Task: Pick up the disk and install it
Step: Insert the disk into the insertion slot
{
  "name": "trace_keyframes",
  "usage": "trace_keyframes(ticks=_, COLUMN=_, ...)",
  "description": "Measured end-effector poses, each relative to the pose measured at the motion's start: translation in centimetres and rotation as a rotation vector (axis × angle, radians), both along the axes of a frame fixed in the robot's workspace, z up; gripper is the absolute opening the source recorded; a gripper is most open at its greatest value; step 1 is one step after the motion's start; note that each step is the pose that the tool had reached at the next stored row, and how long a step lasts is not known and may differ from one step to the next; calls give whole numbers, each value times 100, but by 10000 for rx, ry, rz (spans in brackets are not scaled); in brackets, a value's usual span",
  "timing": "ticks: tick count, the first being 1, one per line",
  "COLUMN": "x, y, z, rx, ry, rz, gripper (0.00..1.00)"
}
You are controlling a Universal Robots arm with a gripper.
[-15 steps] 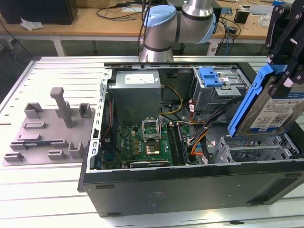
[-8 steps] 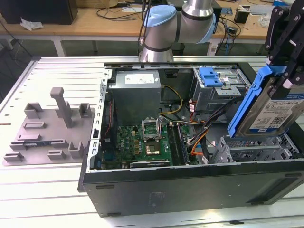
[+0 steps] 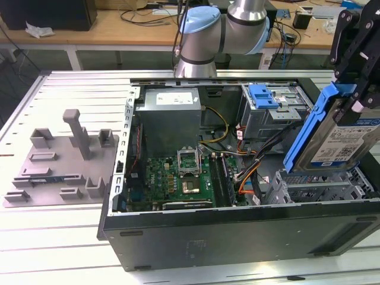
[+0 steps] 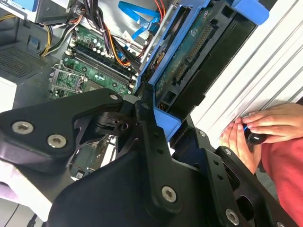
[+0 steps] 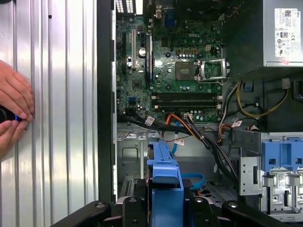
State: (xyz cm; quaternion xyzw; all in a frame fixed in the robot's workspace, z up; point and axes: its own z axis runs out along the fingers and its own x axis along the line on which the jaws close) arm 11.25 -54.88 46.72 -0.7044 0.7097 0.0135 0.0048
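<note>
1. Gripper (image 3: 351, 98) is clamped on the disk (image 3: 338, 139), which hangs tilted over the open computer case (image 3: 237, 228), at the exterior view's right end.
2. The case lies on a ribbed metal table (image 3: 59, 243). A grey fixture tray (image 3: 59, 163) sits well apart, on the exterior view's left.
3. Behind is a wooden bench (image 3: 119, 27) strewn with cables.
4. In the first wrist view, a person's hands (image 5: 14, 113) rest on the table beside the case.

The disk (image 3: 335, 145) was silver with a blue-and-white label, framed in bright blue; the motherboard (image 3: 178, 178) was green; the fixture tray (image 3: 59, 181) grey; the computer case (image 3: 237, 228) black; the table (image 3: 53, 249) silver, ribbed in long stripes; the arm (image 3: 202, 24) pale blue and silver; a sleeve (image 4: 284, 165) red.
</note>
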Motion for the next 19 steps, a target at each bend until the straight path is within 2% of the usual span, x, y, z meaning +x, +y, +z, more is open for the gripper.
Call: trace_keyframes(ticks=19, x=0, y=-7, z=-69, rx=0, ry=0, rz=0, gripper=37)
